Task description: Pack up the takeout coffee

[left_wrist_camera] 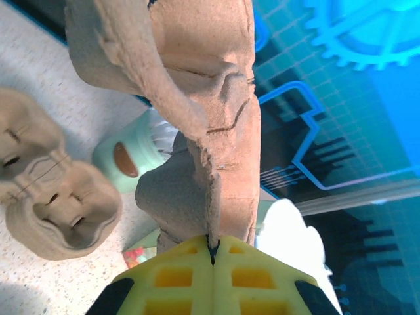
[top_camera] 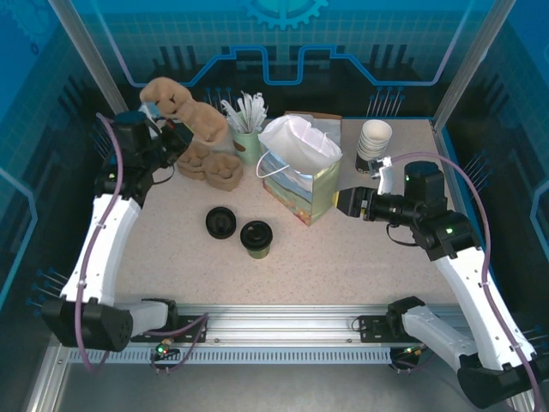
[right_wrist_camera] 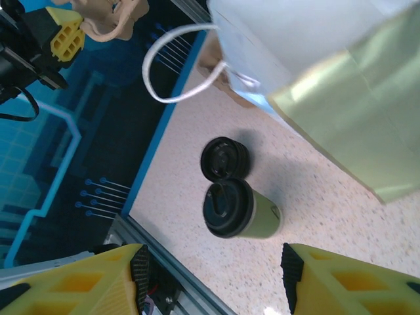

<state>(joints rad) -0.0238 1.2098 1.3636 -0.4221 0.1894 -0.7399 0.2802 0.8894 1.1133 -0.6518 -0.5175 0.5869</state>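
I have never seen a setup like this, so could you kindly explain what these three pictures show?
Two robot arms are bolted at the near edge of the table. The overhead picture looks down on both; the other two come from a camera on each wrist, with yellow fingers in view. On the table are the takeout coffee, a loose black lid, a gift bag, stacked white cups, a mint cup of stirrers and pulp cup carriers. The left gripper is shut on one raised carrier; the right gripper is open, holding nothing, beside the bag.
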